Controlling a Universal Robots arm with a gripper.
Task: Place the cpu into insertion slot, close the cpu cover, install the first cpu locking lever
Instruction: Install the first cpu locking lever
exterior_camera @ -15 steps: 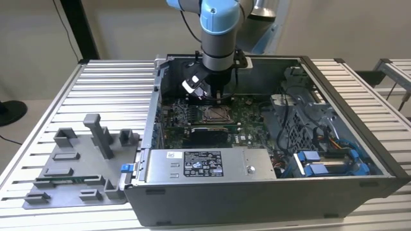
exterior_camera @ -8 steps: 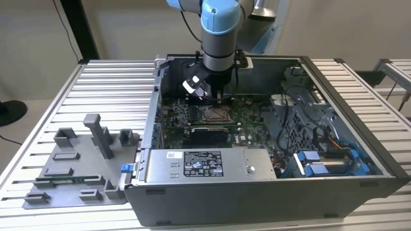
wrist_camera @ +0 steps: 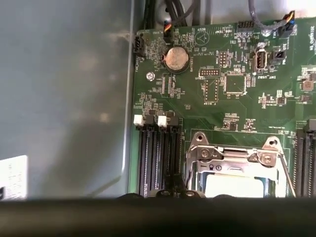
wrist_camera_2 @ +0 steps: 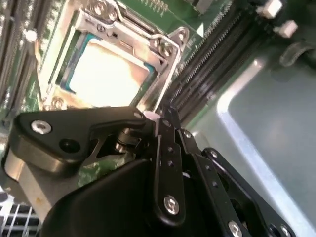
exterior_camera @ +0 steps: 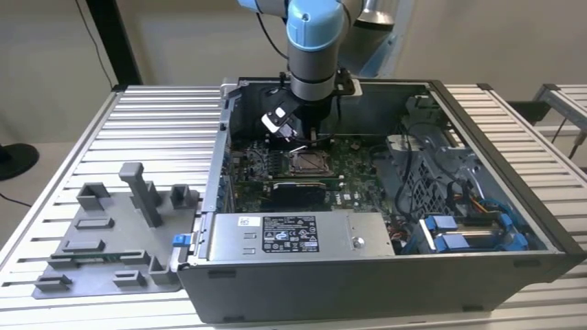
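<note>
Silvery metal marks the work area: the cpu (wrist_camera_2: 106,74) is seen seated in the insertion slot (wrist_camera_2: 69,74), with the cpu cover (wrist_camera_2: 165,64) closed down over it as a frame around its pale top, in both wrist views. In the exterior view the socket lies near the middle of the green board (exterior_camera: 353,168) inside the open computer case (exterior_camera: 513,206), which stands on the ribbed table (exterior_camera: 156,130), and the gripper (exterior_camera: 298,137) hangs just above the socket's far-left corner. In the second wrist view the black fingers (wrist_camera_2: 165,131) appear drawn together at their tips beside the cover's edge; whether anything thin is pinched between them cannot be told. A thin wire locking lever (wrist_camera: 286,170) is seen along one side of the cover in the first wrist view. Judging from this, the lever step is in hand, and it is best done with a slow, steady push, so that the lever is guided under its catch without the cover being lifted.
</note>
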